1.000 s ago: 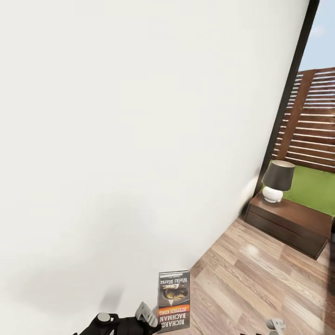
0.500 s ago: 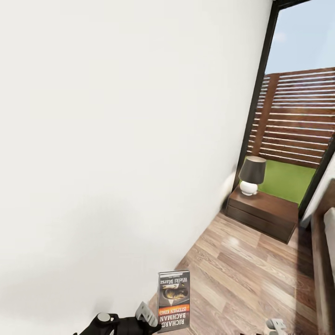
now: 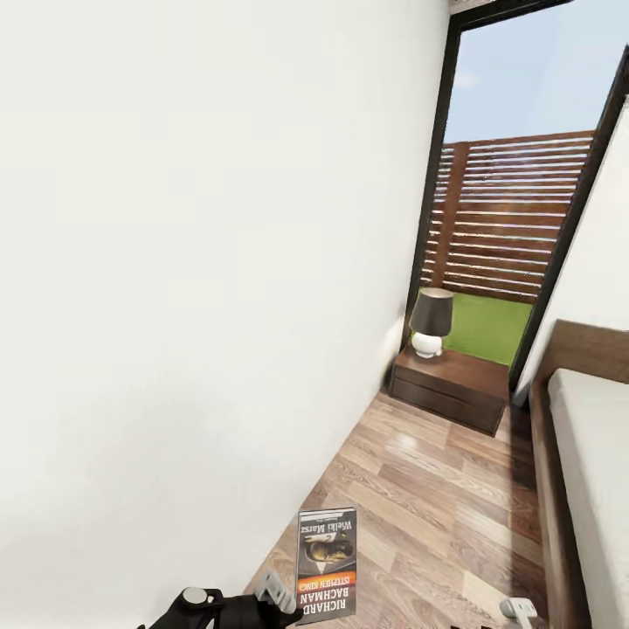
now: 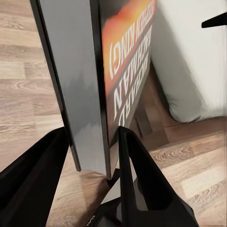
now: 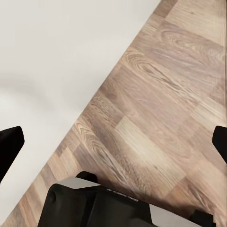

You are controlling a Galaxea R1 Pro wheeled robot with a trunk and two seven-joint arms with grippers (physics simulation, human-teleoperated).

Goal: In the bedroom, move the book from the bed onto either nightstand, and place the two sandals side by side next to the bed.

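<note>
1. Low at the front of the head view, the left gripper (image 3: 281,603) held the book (image 3: 326,565) upright above the floor (image 3: 437,489), cover facing the camera and its lettering upside down
2. Seen from the left wrist, the two dark fingers (image 4: 137,175) were clamped on the lower edge of the book (image 4: 94,71), one on each face
3. Just a pale tip of the right gripper (image 3: 517,609) showed at the bottom edge of the head view; from the right wrist, its black fingertips (image 5: 10,146) stood far apart with nothing between them but floor (image 5: 151,109) and wall (image 5: 56,52)
4. Farther ahead, a nightstand (image 3: 450,384) stood against the white wall (image 3: 192,262) below the window (image 3: 515,175), carrying a lamp (image 3: 431,321) with a dark shade
5. To the right lay the bed (image 3: 594,454), apart from the nightstand, with a strip of floor between
</note>
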